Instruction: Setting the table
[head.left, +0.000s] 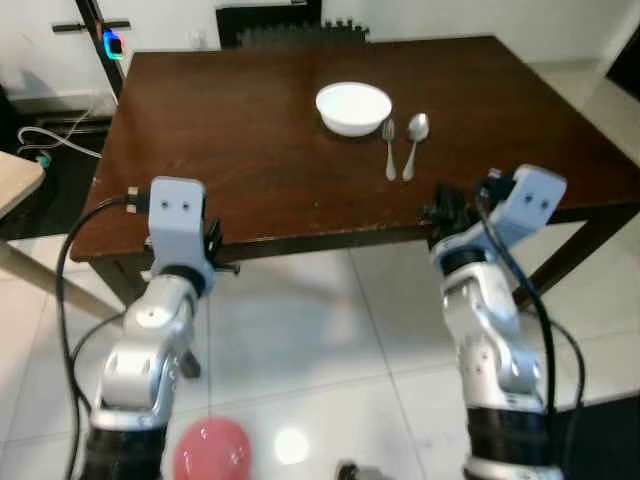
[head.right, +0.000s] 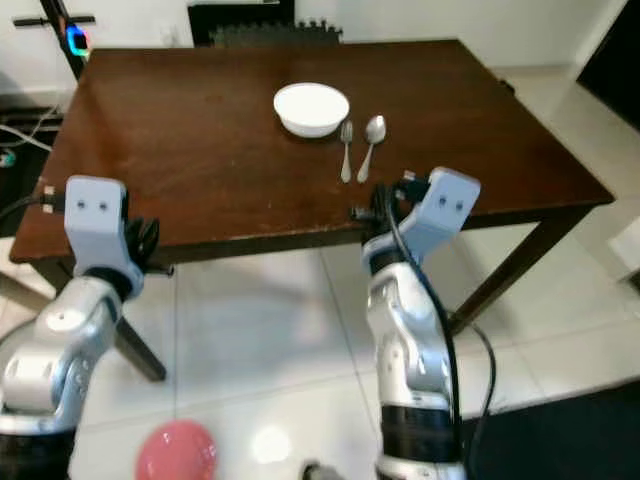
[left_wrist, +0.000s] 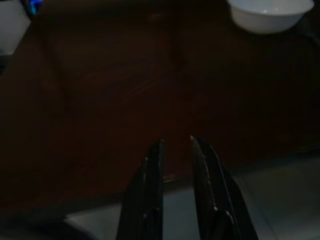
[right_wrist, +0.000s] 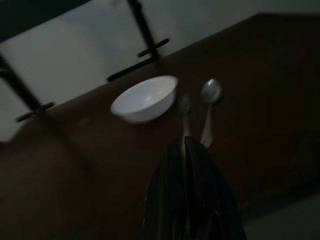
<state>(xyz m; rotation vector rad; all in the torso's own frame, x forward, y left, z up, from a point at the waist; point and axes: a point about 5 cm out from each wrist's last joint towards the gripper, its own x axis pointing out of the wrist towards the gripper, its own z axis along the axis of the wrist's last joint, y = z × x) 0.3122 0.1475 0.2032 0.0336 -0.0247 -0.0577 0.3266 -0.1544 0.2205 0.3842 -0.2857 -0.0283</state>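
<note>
A white bowl (head.left: 353, 107) sits on the dark brown table (head.left: 250, 150), toward its far middle. Just right of it lie a fork (head.left: 389, 146) and a spoon (head.left: 414, 142) side by side. My right gripper (right_wrist: 183, 142) hangs at the table's near edge, short of the cutlery, its fingers shut with nothing between them. My left gripper (left_wrist: 175, 144) is held at the near left edge of the table, fingers slightly apart and empty. The bowl (left_wrist: 270, 14) lies far ahead of it.
A black foam mat (head.left: 290, 25) stands beyond the table's far side. A stand with a blue light (head.left: 112, 42) and cables are at the far left. A pink ball (head.left: 211, 448) rests on the white tiled floor near my feet.
</note>
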